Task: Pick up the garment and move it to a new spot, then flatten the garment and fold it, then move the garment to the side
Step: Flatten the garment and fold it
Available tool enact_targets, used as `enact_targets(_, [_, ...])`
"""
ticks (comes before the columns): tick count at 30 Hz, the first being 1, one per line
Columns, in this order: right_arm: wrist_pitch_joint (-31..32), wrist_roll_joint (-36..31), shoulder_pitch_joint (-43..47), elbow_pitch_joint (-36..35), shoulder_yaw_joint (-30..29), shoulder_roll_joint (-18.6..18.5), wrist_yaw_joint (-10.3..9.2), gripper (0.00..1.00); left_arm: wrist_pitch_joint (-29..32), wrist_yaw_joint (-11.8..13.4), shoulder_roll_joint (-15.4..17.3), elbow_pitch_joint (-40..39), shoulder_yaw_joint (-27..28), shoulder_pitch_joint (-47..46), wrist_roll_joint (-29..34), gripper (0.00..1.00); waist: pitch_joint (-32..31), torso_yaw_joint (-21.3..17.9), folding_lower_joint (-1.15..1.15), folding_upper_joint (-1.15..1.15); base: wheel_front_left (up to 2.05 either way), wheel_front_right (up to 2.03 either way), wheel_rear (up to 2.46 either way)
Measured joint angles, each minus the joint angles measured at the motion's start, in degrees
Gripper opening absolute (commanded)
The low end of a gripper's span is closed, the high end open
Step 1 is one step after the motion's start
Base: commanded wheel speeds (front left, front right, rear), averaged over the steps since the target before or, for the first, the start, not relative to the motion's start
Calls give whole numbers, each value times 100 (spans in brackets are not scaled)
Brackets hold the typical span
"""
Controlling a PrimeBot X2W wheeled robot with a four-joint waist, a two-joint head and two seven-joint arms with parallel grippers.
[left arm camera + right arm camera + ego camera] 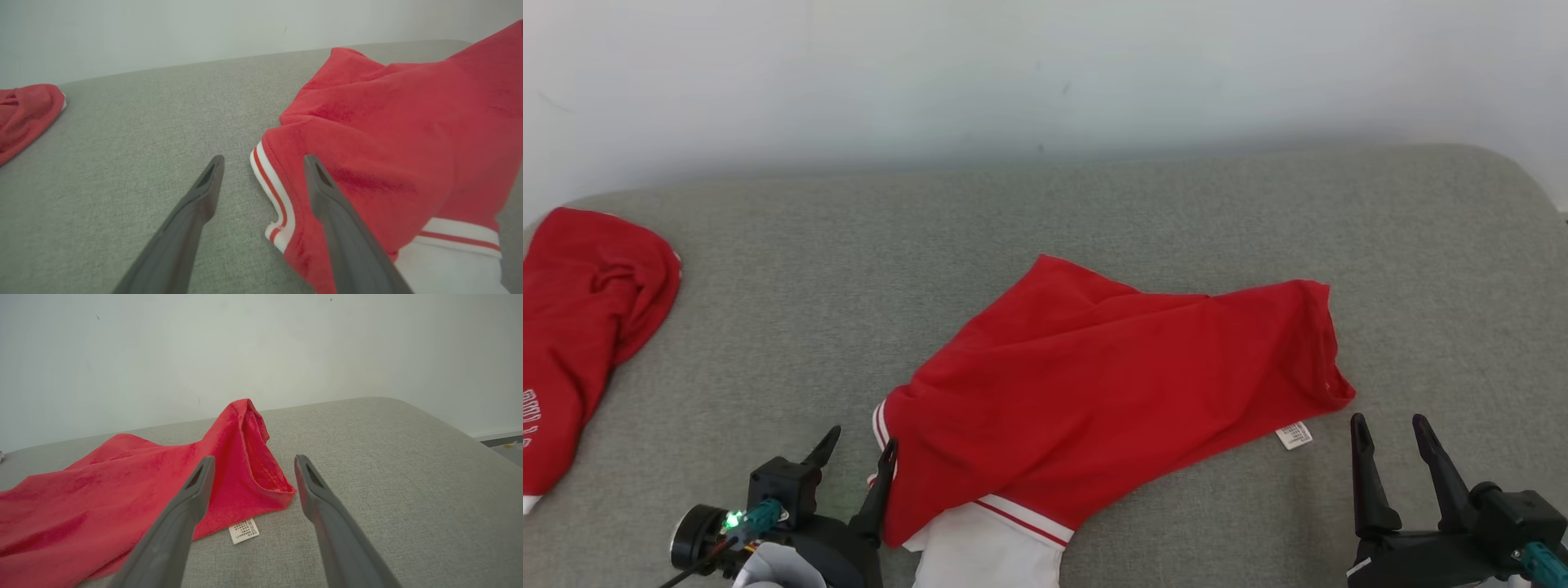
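From here I see the red garment with white striped trim [1111, 376] lying crumpled on the grey fabric-covered worktop [1094, 212]. It sits in the middle toward the near edge and stretches from near left to far right. A white panel of it [988, 551] sticks out at the near side. Its small white care label [1294, 435] lies flat on the worktop at the near right corner of the cloth. My left jaws stand wide apart and hold nothing. In the left wrist view the striped hem [271, 188] sits between the two dark fingers [347, 237], with one finger over the red cloth. I cannot tell whether it touches. My right jaws are also spread wide and empty, fingers [1368, 482] just near of the label and the garment's right corner [265, 486]. A second red garment [580, 327] lies at the far left, well apart from the first.
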Motion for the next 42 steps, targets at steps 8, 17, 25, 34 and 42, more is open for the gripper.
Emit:
enact_targets(8, [-52, 9, -35, 118, -40, 16, 0, 100, 575, 0, 234, 469, -636, -115, -746, 100, 130, -185, 0, 0, 0, 0, 0])
enact_targets(17, [-92, 7, -105, 191, -46, 56, 0, 100, 1069, 4, 319, 649, -1152, -240, -1185, 0, 96, -144, 0, 0, 0, 0, 0])
enact_targets(25, [-100, 8, -132, 180, -51, 46, 0, 100, 670, 0, 427, 638, -1346, -658, -1212, 0, 128, -109, 0, 0, 0, 0, 0])
enact_targets(34, [-116, 0, -252, 176, -12, 35, 0, 100, 289, 0, 766, 684, -1205, -1688, -1072, 0, 239, -145, 0, 0, 0, 0, 0])
enact_targets(42, [-120, -11, -405, 280, -12, 21, 0, 100, -55, 75, 1161, 1160, -877, -2233, -1122, 0, 415, -358, 0, 0, 0, 0, 0])
